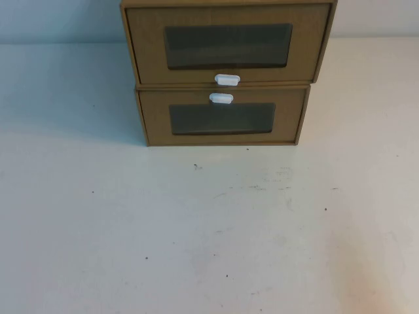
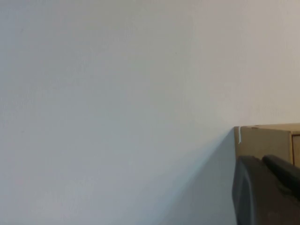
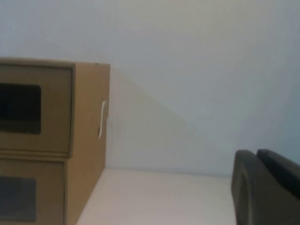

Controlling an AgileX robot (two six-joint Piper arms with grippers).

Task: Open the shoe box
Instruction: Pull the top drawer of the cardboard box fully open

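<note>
Two brown cardboard shoe boxes stand stacked at the back middle of the table, both closed. The upper box (image 1: 228, 42) and the lower box (image 1: 222, 118) each have a dark window and a white pull tab, the upper tab (image 1: 227, 80) just above the lower tab (image 1: 221, 99). Neither arm shows in the high view. My left gripper (image 2: 262, 159) is shut and holds nothing, with a box corner (image 2: 265, 140) behind it. My right gripper (image 3: 257, 153) is shut and empty, well apart from the stacked boxes (image 3: 89, 108).
The white table (image 1: 196, 229) stretches bare in front of the boxes, marked with a few small dark specks. A pale wall rises behind the stack.
</note>
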